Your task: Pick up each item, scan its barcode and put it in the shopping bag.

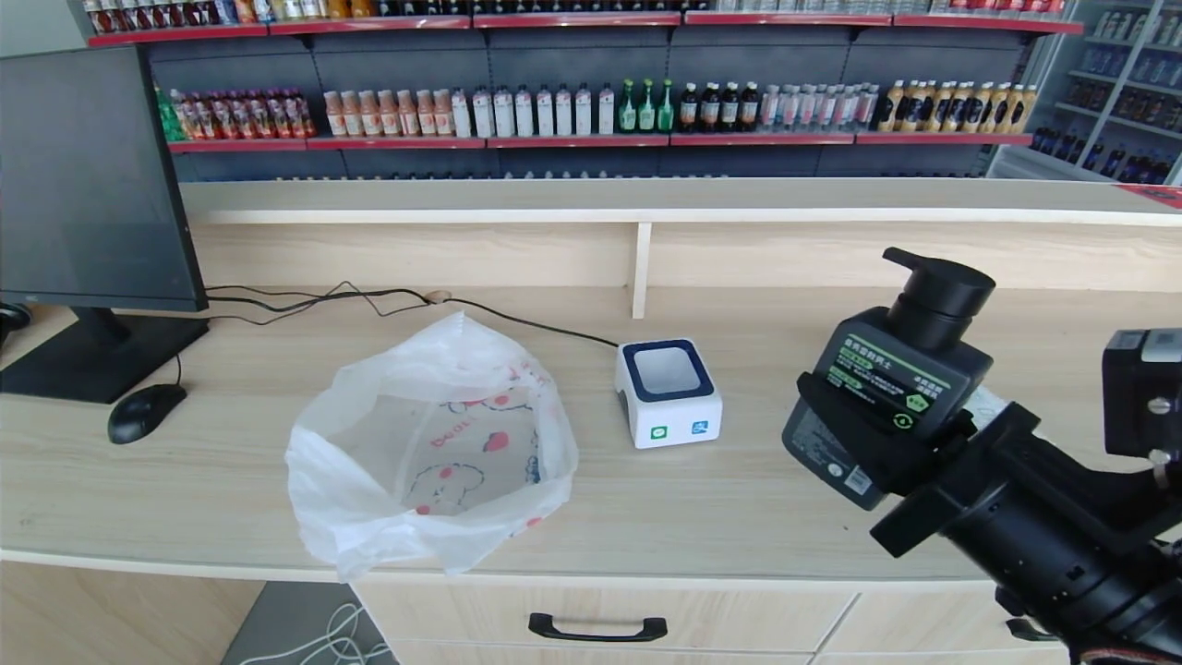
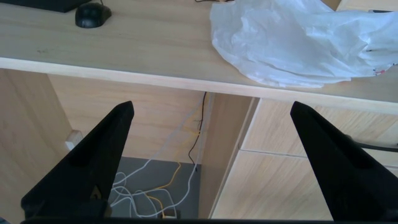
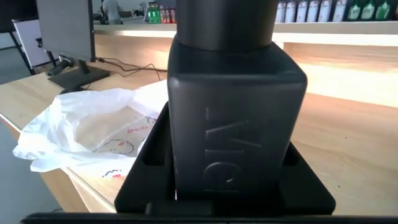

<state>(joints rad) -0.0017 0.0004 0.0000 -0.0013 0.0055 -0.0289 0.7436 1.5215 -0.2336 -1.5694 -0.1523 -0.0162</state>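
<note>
The right arm point(image 1: 1043, 526) was matte black, built of round stepped segments ringed with small pale dots. It bore a boxy black wrist camera point(image 1: 1142, 392) with a silver screw. The left gripper point(image 2: 211, 107) had two plain black wedge-shaped fingers point(image 2: 93, 162).

We are looking at a brightly, evenly lit counter point(image 1: 757, 499); soft shadows are falling under the shopping bag point(image 1: 434, 462), and the far ledge point(image 3: 342, 31) is glaring pale.
</note>
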